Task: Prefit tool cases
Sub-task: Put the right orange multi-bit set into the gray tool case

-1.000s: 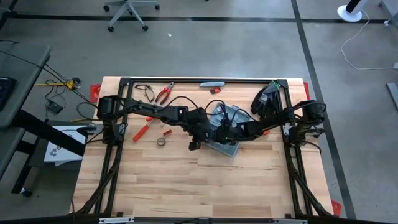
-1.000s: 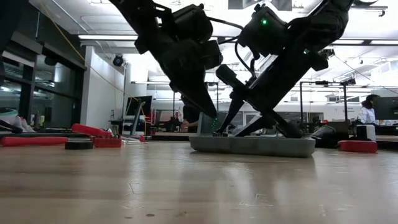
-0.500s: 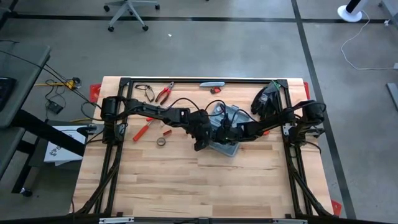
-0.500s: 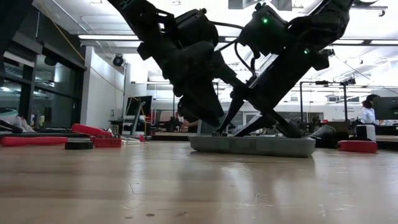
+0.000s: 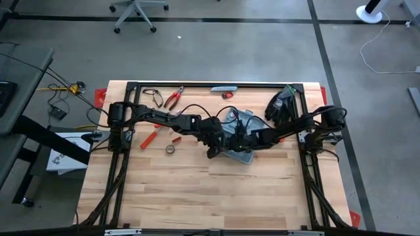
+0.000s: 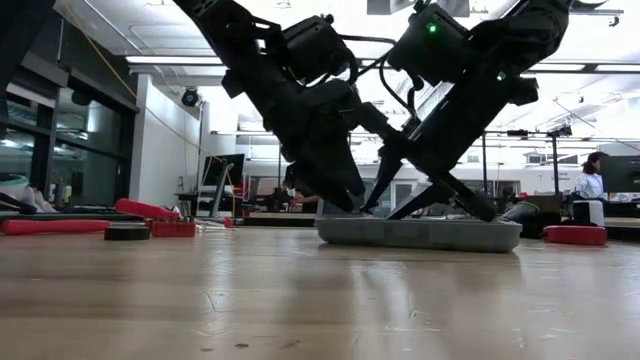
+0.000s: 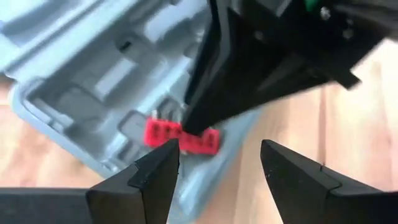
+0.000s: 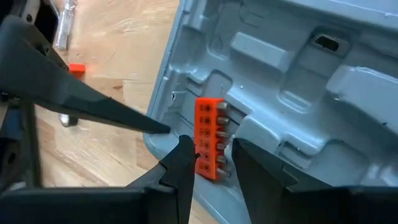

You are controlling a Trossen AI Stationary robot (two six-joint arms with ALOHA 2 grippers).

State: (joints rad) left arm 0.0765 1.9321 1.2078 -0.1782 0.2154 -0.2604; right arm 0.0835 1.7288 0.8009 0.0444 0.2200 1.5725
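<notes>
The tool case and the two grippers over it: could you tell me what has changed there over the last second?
The left gripper has opened wide beside the red bit holder lying in the tool case, and its arm has shifted toward the right arm. In the low view the case has slid slightly sideways. The right gripper stays against the holder; the loose tools are unmoved.

A robotics lab or workshop. A wooden counter [image 5: 197, 190] in a black metal frame [image 5: 210, 85] stands on a grey concrete floor [image 5: 230, 52] crossed by dark tape lines, with an office chair [image 5: 134, 13] beyond the counter's far edge. Level across the counter, the low view shows a large open hall with ceiling strip lights [image 6: 170, 60], equipment stands [image 6: 520, 170] and a seated person [image 6: 590, 180] at a workstation.
</notes>
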